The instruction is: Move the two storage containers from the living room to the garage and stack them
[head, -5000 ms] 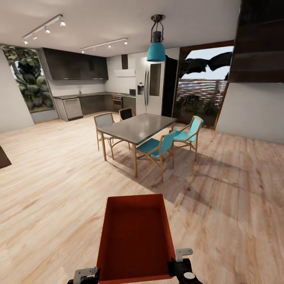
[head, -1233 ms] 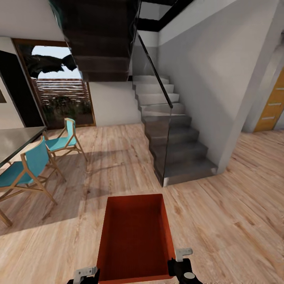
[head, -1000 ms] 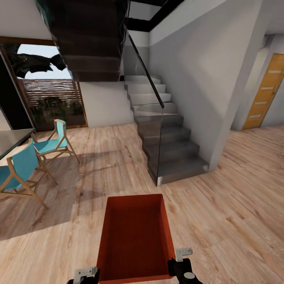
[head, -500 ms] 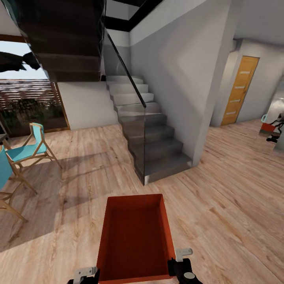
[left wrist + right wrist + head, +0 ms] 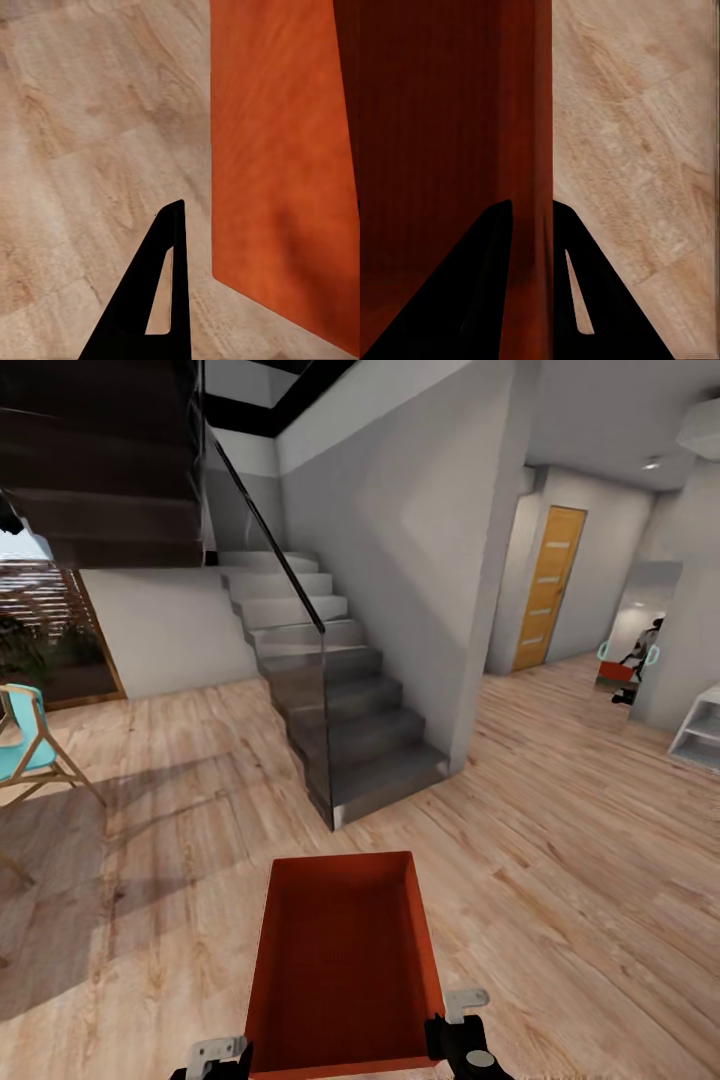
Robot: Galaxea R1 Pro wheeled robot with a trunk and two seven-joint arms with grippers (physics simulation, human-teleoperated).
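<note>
One red-orange open-top storage container (image 5: 345,960) hangs in front of me above light wood plank flooring, and it is empty. My right gripper (image 5: 445,1020) is at its near right corner. In the right wrist view that gripper (image 5: 531,206) is shut on the container's thin side wall (image 5: 521,112), one black finger on each side. My left gripper (image 5: 215,1053) sits by the near left corner. The left wrist view shows one black finger (image 5: 161,292) a little apart from the container's outer wall (image 5: 277,150); the other finger is hidden. The garage is out of view.
A grey staircase (image 5: 340,710) with a glass balustrade (image 5: 300,700) rises ahead, slightly left. A teal chair (image 5: 25,750) stands at the left edge. Right of the stair wall, a hallway leads to an orange door (image 5: 548,588), a mirror (image 5: 628,660) and a white shelf (image 5: 700,732).
The whole view has swung to the right: the dining table and chairs slid off to the left, and the hallway, orange door and mirror came in. Container and grippers keep their places.
</note>
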